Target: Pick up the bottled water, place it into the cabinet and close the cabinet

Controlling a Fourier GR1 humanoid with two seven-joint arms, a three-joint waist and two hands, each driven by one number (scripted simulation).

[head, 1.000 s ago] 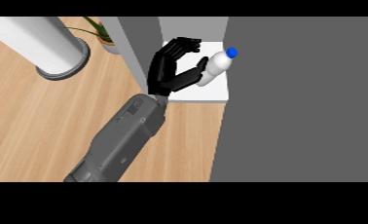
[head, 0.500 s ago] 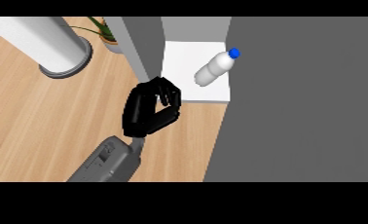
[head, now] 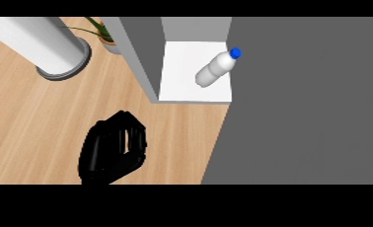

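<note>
The bottled water (head: pixel 213 70), a white bottle with a blue cap, lies tilted on the white floor of the open cabinet (head: pixel 178 80), cap toward the upper right. My left hand (head: pixel 113 152) is over the wooden counter, well below and left of the cabinet's opening. Its fingers are curled and hold nothing. It is apart from the bottle. The right hand does not show.
A broad grey panel (head: pixel 299 102) fills the right side, beside the opening. The cabinet's grey left wall (head: pixel 142 58) stands between shelf and counter. A white cylinder (head: pixel 40 41) on a grey base and a plant (head: pixel 102 31) stand at the upper left.
The hand let go of the bottle inside the cabinet and drew back down and left over the counter, its fingers curling. The bottle stays lying on the shelf.
</note>
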